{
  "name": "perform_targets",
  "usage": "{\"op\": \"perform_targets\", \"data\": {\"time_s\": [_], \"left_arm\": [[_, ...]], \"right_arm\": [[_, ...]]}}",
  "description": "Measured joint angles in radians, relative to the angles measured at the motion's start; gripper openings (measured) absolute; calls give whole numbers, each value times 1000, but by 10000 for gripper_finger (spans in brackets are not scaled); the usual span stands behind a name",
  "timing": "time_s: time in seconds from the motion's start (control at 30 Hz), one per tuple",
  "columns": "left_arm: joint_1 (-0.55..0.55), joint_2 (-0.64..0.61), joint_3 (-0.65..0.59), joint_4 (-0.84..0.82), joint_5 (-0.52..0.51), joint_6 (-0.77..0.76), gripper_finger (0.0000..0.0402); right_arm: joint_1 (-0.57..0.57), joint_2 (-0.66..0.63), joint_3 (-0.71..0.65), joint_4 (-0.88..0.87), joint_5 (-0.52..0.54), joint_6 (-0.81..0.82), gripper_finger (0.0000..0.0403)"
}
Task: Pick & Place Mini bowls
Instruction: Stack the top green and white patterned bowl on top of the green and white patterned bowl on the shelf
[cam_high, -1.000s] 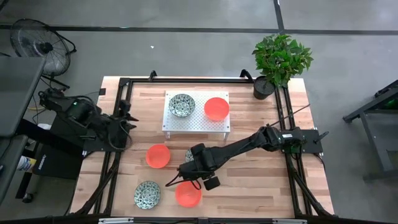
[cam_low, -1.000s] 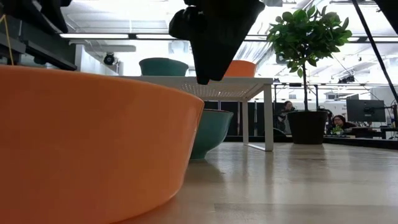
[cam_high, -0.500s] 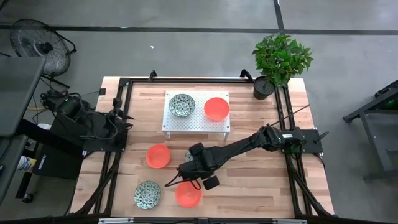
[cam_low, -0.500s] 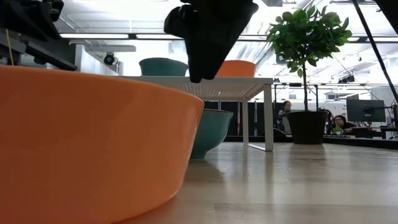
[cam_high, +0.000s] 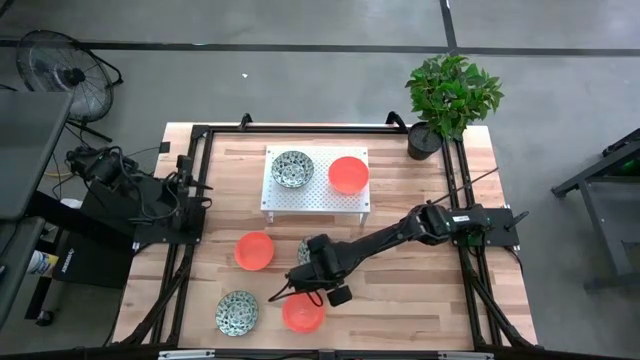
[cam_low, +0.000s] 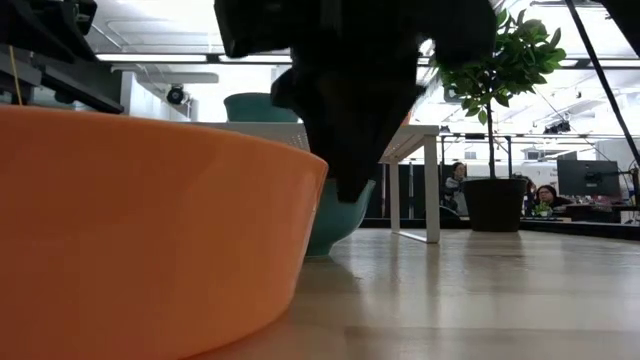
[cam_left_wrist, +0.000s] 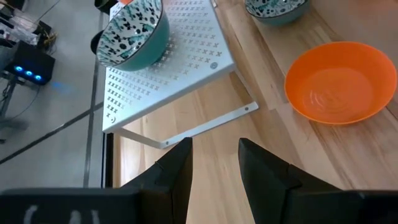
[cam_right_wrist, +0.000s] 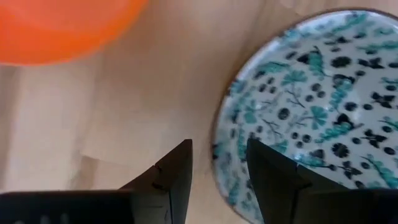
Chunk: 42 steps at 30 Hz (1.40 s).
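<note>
A: Items on the white perforated metal stand (cam_high: 315, 195)?
B: One speckled green-and-white bowl (cam_high: 292, 169); one glossy orange-red bowl (cam_high: 347, 174) beside it.

A: Off the stand, on the wooden table (cam_high: 400, 300)?
B: Orange-red bowl near its front-left corner (cam_high: 254, 250); speckled bowl (cam_right_wrist: 323, 106) just in front, under the right gripper (cam_right_wrist: 219, 163), jaws narrowly parted over its rim, holding nothing. Further out: speckled bowl (cam_high: 237, 312), orange-red bowl (cam_high: 302, 312).

A: Left gripper (cam_left_wrist: 214, 163)?
B: Left of the stand, jaws slightly apart, empty.

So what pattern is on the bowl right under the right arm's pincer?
Teal-green and black speckles and sprigs on white, on the mini bowl. The right wrist view shows it best.
</note>
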Motion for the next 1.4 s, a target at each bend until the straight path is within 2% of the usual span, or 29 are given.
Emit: {"op": "perform_targets", "data": {"time_s": [0.37,0.5,0.7,0.77,1.13,1.4], "left_arm": [[0,0,0,0,0,-1,124],[0,0,0,0,-1,-1,124],[0,0,0,0,-1,-1,124],[0,0,0,0,-1,-1,124],[0,1,0,0,-1,-2,124],[0,1,0,-1,-1,-2,124]], "right_arm": [[-3,-5,-43,54,13,-8,132],[-3,-6,-42,54,36,-8,98],[-3,-6,-40,52,31,-26,21],[-3,-12,-38,49,43,-27,9],[-5,-65,-42,47,-8,3,3],[28,-131,-41,70,19,18,2]]}}
